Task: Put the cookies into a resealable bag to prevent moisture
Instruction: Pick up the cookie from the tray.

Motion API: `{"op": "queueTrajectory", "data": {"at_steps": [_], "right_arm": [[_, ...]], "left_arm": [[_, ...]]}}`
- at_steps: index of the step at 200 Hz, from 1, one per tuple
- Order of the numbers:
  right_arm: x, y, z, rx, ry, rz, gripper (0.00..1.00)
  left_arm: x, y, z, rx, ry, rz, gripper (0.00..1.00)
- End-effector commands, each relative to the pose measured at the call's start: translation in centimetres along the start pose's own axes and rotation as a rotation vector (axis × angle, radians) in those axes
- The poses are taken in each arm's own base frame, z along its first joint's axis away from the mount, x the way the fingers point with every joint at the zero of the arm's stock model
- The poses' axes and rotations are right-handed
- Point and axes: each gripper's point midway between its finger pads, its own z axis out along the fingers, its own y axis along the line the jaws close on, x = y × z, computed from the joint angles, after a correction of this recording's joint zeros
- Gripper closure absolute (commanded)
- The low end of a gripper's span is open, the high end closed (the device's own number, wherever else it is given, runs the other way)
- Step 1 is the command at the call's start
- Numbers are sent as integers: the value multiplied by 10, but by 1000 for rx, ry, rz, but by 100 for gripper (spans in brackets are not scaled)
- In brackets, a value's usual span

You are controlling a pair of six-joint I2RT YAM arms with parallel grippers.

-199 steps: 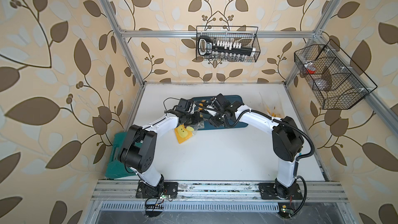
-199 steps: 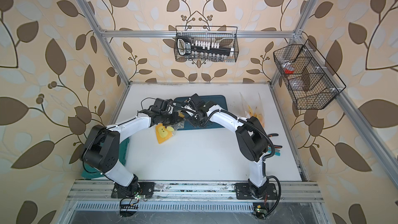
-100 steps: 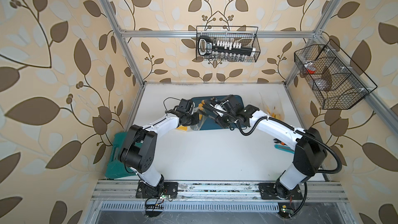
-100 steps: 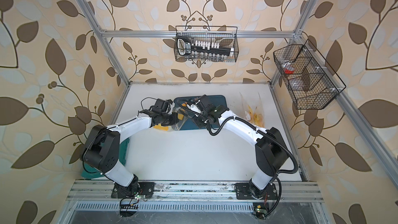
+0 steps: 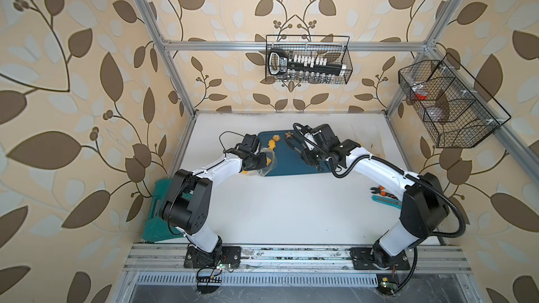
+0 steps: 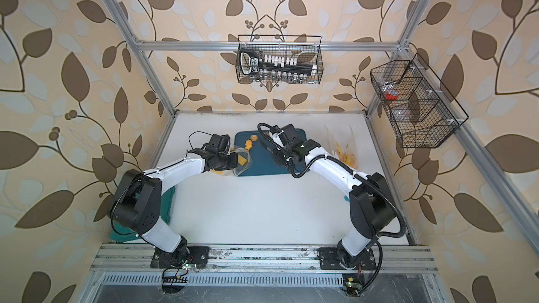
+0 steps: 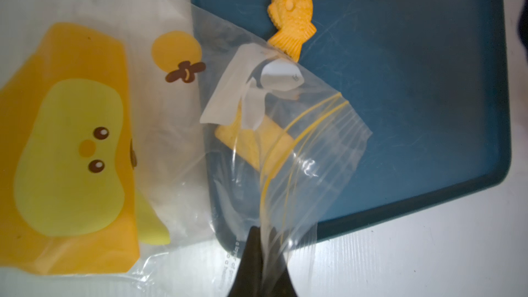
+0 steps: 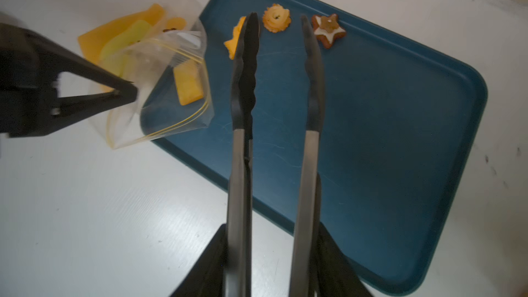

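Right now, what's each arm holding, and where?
Left end effector: clear bag, at its zip edge. Right end effector: tongs, by the handles.

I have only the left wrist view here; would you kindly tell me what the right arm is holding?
Observer: The right end effector grips steel tongs with black tips.
Operator: Thank you; do the tips hold a cookie for the clear resealable plastic bag in my left end effector?
Observer: No, they stand apart, gripping nothing, above the dark blue plastic tray.
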Motion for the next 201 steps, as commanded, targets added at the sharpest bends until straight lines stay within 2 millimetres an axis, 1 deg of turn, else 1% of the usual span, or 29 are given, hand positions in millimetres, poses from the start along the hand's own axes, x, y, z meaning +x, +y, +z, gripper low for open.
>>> {"op": "queueTrajectory", "data": {"at_steps": [1, 23, 42, 65, 84, 122, 129, 141, 152, 163, 180, 201], "right_arm": [[1, -12, 21, 51, 58, 50, 51], [-8, -25, 39, 71, 77, 111, 43], [-17, -26, 52, 54, 82, 130, 38], [-20, -30, 71, 68, 112, 136, 38], [-22, -28, 85, 62, 140, 141, 38], [-28, -29, 105, 72, 163, 167, 38], [-31, -29, 106, 74, 161, 168, 38], [-29, -32, 111, 87, 175, 170, 38], [-28, -32, 115, 92, 182, 171, 41], [-27, -33, 117, 93, 188, 171, 44], [-24, -32, 117, 89, 195, 173, 53], [-22, -32, 111, 88, 189, 172, 58]], "left_arm": [[-16, 2, -20, -16, -79, -21, 100], [-14, 0, -19, -1, -71, -18, 100], [-14, -2, -19, 9, -68, -17, 100], [-14, -4, -19, 18, -66, -16, 100], [-13, -6, -19, 28, -61, -16, 100], [-13, -7, -18, 37, -56, -14, 100], [-12, -8, -18, 38, -54, -14, 100], [-12, -8, -18, 41, -52, -13, 100], [-12, -8, -18, 42, -53, -12, 100], [-13, -8, -19, 41, -56, -12, 100], [-13, -9, -18, 44, -53, -11, 100], [-12, -9, -16, 46, -45, -11, 100]]}}
